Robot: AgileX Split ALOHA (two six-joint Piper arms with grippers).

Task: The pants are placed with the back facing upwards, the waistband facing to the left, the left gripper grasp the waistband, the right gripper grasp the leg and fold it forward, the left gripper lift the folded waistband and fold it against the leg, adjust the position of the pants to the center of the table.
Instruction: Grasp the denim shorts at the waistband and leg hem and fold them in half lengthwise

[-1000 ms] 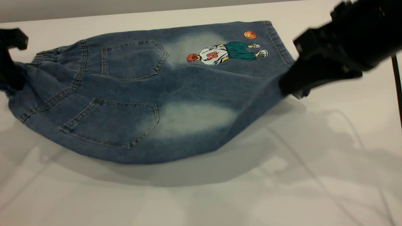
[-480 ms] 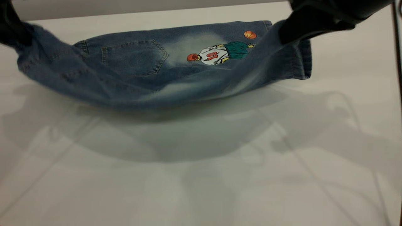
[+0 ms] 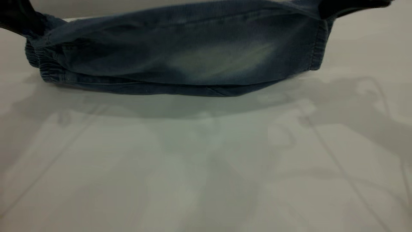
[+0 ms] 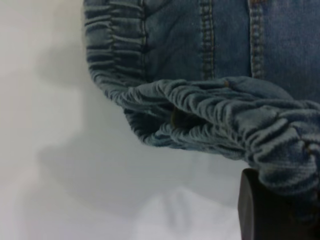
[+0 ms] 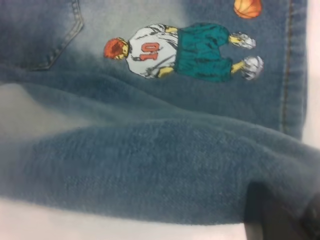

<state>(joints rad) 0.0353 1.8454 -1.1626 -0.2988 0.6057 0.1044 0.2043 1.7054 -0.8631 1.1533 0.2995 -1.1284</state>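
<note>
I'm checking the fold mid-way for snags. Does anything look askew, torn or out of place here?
Nothing stands out. The pants hang evenly between the left gripper at the waistband and the right gripper at the leg, carried over the cartoon leg. No tear shows.

Both grippers have lifted the near leg point(image 3: 206, 61) over, hiding the cartoon and pockets.

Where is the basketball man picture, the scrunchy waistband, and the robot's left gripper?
cartoon point(image 5: 180, 52), right wrist view, on the player's shorts and jersey.
waistband point(image 4: 220, 115), left wrist view, on the gathered elastic folds.
left gripper point(image 3: 16, 17), exterior view, on its black body at the waistband end.
</note>
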